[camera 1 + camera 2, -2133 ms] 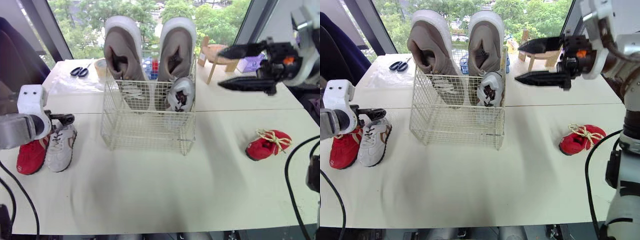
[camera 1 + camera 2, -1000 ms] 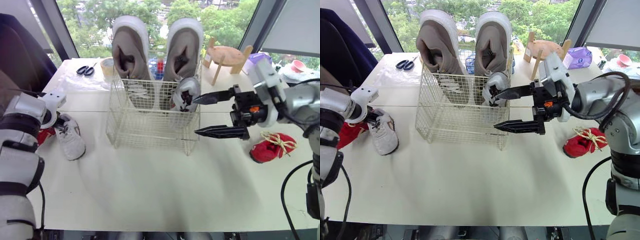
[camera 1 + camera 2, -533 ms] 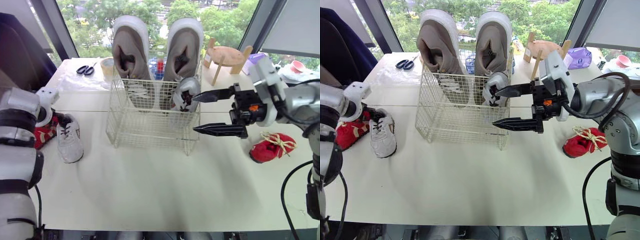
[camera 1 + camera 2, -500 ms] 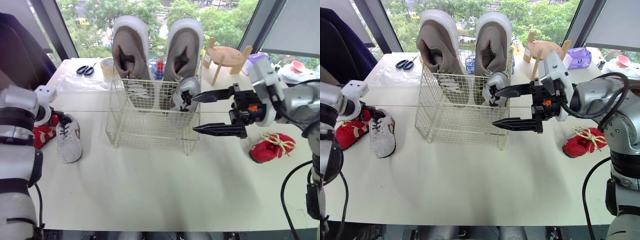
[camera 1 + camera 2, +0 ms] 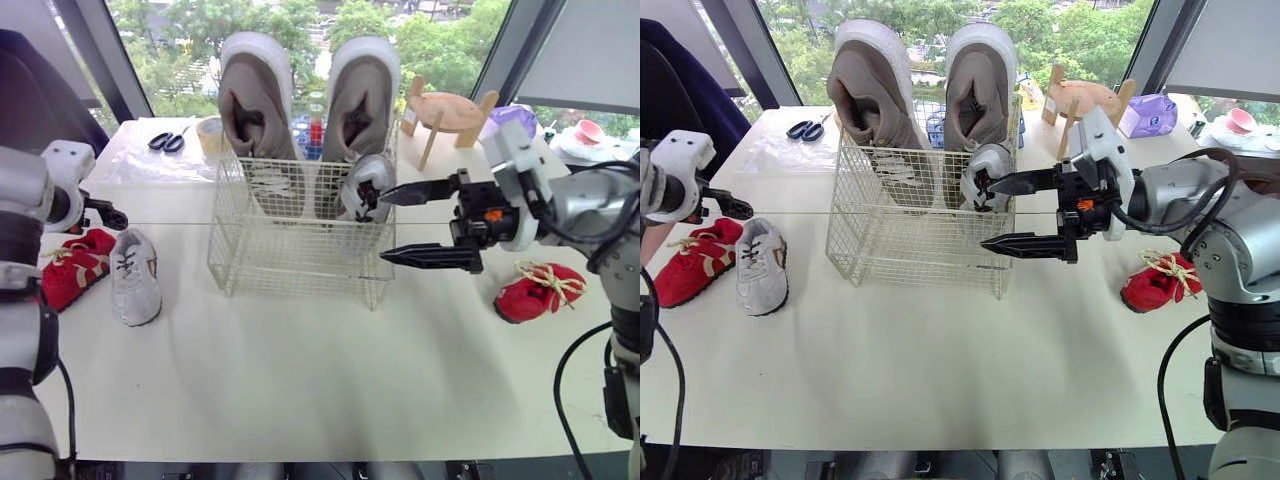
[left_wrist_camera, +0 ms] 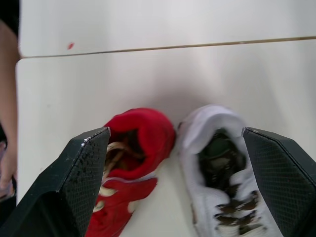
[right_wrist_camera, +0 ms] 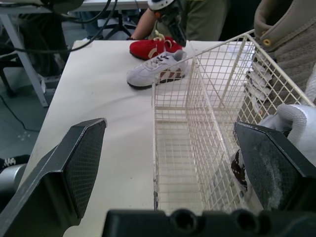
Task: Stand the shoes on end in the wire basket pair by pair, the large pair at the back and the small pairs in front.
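The wire basket [image 5: 300,245] stands mid-table with two large grey shoes [image 5: 255,110] on end at its back. A small white shoe [image 5: 362,188] stands on end in its right front corner. My right gripper [image 5: 385,226] is open beside the basket's right side, one finger near that small shoe. On the left, a white shoe [image 5: 133,277] and a red shoe [image 5: 75,265] lie side by side. My left gripper [image 6: 175,132] hovers open above them, holding nothing. Another red shoe [image 5: 540,290] lies on the table at the right.
Scissors [image 5: 165,141] and a tape roll [image 5: 208,133] lie behind the basket on the left. A wooden stool [image 5: 445,110] and a purple object [image 5: 515,118] sit at the back right. A person [image 7: 197,17] is beyond the table's left end.
My left gripper has moved a little way at the same height and still hovers open above the white shoe and the red shoe. The right gripper stays open by the basket.
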### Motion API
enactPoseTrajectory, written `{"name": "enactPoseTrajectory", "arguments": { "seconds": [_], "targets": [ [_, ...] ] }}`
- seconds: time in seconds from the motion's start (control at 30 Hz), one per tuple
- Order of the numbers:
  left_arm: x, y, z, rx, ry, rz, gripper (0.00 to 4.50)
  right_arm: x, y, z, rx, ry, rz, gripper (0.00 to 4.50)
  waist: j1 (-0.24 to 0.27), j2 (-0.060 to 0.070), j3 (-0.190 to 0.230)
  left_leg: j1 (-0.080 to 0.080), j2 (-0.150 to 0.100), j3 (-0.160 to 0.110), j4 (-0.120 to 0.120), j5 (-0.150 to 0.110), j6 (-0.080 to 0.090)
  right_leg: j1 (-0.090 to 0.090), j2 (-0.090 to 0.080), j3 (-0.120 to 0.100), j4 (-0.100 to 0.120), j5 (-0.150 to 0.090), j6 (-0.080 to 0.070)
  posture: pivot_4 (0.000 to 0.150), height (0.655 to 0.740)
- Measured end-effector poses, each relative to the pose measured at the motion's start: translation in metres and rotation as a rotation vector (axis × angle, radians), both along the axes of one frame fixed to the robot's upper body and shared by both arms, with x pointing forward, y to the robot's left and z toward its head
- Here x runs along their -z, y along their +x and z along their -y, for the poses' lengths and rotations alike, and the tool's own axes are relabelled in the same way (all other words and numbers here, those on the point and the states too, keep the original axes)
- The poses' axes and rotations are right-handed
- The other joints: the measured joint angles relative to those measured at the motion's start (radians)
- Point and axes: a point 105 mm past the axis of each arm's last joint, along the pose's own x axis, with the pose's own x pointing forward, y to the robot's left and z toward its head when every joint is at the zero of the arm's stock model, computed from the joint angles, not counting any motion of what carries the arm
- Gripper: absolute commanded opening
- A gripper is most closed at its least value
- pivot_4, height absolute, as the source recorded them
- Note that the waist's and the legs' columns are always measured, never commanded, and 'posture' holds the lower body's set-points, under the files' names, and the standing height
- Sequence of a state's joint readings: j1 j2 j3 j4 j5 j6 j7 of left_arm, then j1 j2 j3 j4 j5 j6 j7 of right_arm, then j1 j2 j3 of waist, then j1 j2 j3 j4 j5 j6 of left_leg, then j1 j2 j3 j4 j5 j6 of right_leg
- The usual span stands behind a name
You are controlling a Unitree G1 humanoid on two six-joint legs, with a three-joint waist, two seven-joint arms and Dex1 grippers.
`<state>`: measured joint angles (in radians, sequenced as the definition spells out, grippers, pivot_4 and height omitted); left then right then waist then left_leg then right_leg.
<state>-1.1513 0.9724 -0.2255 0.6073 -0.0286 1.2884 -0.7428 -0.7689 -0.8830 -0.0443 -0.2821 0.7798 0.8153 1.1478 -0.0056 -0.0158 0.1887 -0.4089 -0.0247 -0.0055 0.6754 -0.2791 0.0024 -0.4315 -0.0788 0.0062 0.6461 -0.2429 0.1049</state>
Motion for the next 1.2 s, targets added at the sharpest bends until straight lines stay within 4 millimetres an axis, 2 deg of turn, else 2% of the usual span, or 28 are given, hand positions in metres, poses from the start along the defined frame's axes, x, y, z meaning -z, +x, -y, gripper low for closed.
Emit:
{"name": "enactPoseTrajectory", "arguments": {
  "seconds": [0.13, 0.3, 0.4, 0.53, 0.63, 0.9, 1.0, 1.1, 1.2],
  "targets": [
    [0.011, 0.007, 0.005, 0.06, 0.008, -0.025, 4.41, 0.0, 0.001, 0.0, 0.005, 0.001, 0.003, 4.5, -0.005, 0.0, 0.0, -0.001, 0.0, 0.0, 0.004, -0.001, 0.001, 0.0, 0.0, 0.0, 0.001, 0.0, 0.0, 0.15, 0.74],
    [0.031, 0.012, 0.0, 0.088, 0.017, -0.082, 4.41, 0.004, 0.003, 0.003, 0.032, 0.002, -0.004, 4.5, -0.006, 0.0, 0.0, -0.001, 0.0, 0.001, 0.005, -0.001, 0.002, 0.0, 0.0, 0.0, 0.001, 0.0, 0.0, 0.15, 0.74],
    [0.034, 0.017, 0.0, 0.118, 0.034, -0.092, 3.55, 0.005, 0.002, 0.003, 0.038, 0.001, -0.003, 4.5, -0.005, 0.0, 0.0, -0.001, 0.0, 0.001, 0.006, -0.001, 0.002, 0.001, 0.0, 0.0, 0.001, 0.0, 0.0, 0.15, 0.74],
    [0.047, 0.024, 0.011, 0.19, 0.006, -0.117, 1.52, 0.005, 0.003, 0.003, 0.047, 0.002, 0.001, 4.5, -0.004, 0.0, 0.0, -0.001, 0.0, 0.001, 0.006, -0.001, 0.002, 0.001, 0.0, 0.0, 0.001, 0.0, 0.0, 0.15, 0.74],
    [0.048, 0.027, 0.012, 0.201, 0.025, -0.12, 0.11, 0.005, 0.004, 0.003, 0.054, 0.002, 0.004, 4.5, -0.004, 0.0, 0.0, -0.001, 0.0, 0.001, 0.007, -0.001, 0.003, 0.001, 0.0, 0.0, 0.002, 0.0, 0.0, 0.15, 0.74],
    [0.047, 0.027, 0.01, 0.181, 0.024, -0.12, 0.04, 0.009, 0.004, 0.004, 0.068, 0.001, -0.004, 4.5, -0.003, 0.0, 0.0, -0.001, 0.0, 0.0, 0.007, -0.002, 0.003, 0.001, 0.0, 0.0, 0.002, 0.0, 0.0, 0.15, 0.74],
    [0.029, 0.029, 0.013, 0.148, -0.005, -0.072, 0.04, 0.009, 0.004, 0.005, 0.072, 0.002, -0.002, 4.5, -0.004, -0.004, 0.002, -0.002, 0.0, 0.0, 0.007, -0.002, 0.003, 0.001, 0.0, -0.001, 0.001, 0.0, 0.0, 0.15, 0.74],
    [-0.012, 0.026, 0.018, 0.12, -0.045, 0.033, 0.04, 0.01, 0.003, 0.007, 0.074, 0.001, -0.007, 4.5, -0.007, -0.005, 0.003, -0.003, 0.0, 0.0, 0.007, -0.002, 0.003, 0.001, 0.0, -0.001, 0.002, 0.0, 0.0, 0.15, 0.74],
    [-0.057, 0.011, 0.026, 0.101, -0.062, 0.154, 0.04, 0.011, 0.004, 0.008, 0.068, 0.001, -0.007, 4.5, -0.012, -0.005, 0.003, -0.003, 0.0, 0.0, 0.007, -0.002, 0.004, 0.0, 0.0, 0.0, 0.002, 0.0, 0.0, 0.15, 0.74]
  ]
}}
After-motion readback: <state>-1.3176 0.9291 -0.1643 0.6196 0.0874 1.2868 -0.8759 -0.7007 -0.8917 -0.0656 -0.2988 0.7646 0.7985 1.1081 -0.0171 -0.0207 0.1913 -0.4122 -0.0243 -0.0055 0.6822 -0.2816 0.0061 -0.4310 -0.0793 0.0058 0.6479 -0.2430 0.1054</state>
